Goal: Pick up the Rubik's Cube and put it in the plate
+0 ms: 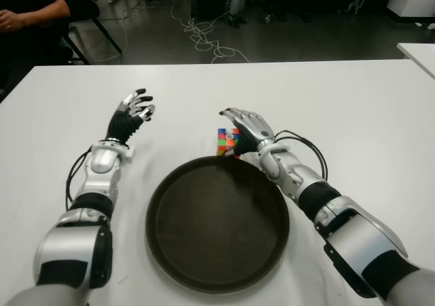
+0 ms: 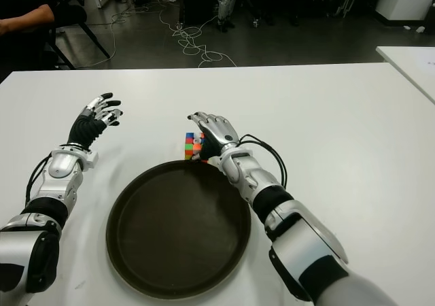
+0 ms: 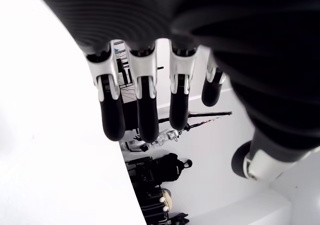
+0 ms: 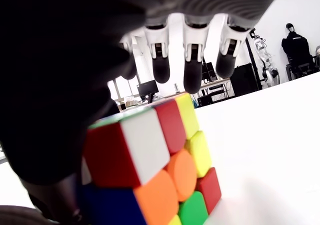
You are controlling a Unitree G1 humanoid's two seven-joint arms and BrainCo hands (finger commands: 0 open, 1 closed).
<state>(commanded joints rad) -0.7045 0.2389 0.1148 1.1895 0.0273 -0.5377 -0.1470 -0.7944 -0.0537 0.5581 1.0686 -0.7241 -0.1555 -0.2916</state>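
The small multicoloured Rubik's Cube (image 1: 228, 141) sat on the white table (image 1: 353, 109), just beyond the far rim of the round dark brown plate (image 1: 217, 279) and close to it. Its faces were scrambled, with red, white, orange, yellow, green and blue squares mixed together.

The right hand (image 1: 246, 128) hovered over the cube from the right, fingers (image 4: 192, 70) extended and only slightly bent above its top, not closed around it. In the eye views the hand hid only the right part of the cube, leaving most of the coloured squares on its near face in view. The right wrist view showed most of one face of the cube and part of another from close by, the fingertips hanging clear above the top edge, and the dark palm close behind the cube; whether palm and cube touched could not be told.

The left hand (image 1: 132, 112) showed left of the plate, above the table, its fingers (image 3: 112, 110) spread loosely and holding nothing.

The plate lay between the two forearms and held nothing. Beyond the table's far edge, white cables (image 1: 200, 37) trailed over a dark floor, and a person's arm (image 1: 30, 13) showed at the far left corner.
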